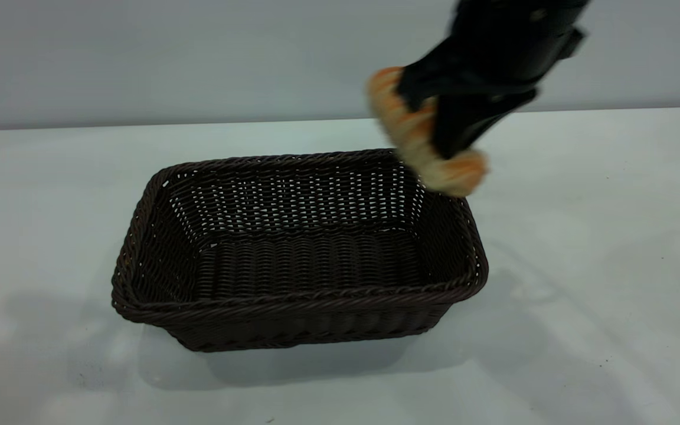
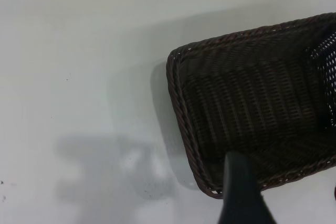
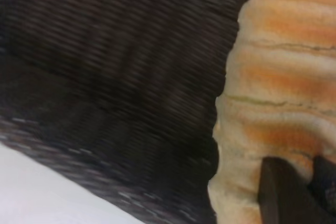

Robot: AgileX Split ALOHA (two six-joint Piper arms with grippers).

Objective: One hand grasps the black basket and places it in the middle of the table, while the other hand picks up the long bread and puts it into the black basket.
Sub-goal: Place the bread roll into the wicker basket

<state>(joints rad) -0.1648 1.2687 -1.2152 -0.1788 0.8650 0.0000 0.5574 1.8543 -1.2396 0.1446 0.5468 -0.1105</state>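
Overhead, the right gripper [image 1: 434,127] has its jaws clamped across the long bread [image 1: 419,139], carrying it tilted in the air above the far right corner of the black basket [image 1: 298,248]. That basket sits mid-table [image 1: 600,236]. Whether the left gripper [image 2: 240,192] is open cannot be told.

black basket [image 1: 298,260]: dark brown-black woven wicker, braided rim | long bread [image 1: 419,139]: golden-orange, pale cream crosswise stripes | table [image 1: 600,236]: plain white, tiny dark specks | right gripper [image 1: 434,127]: black
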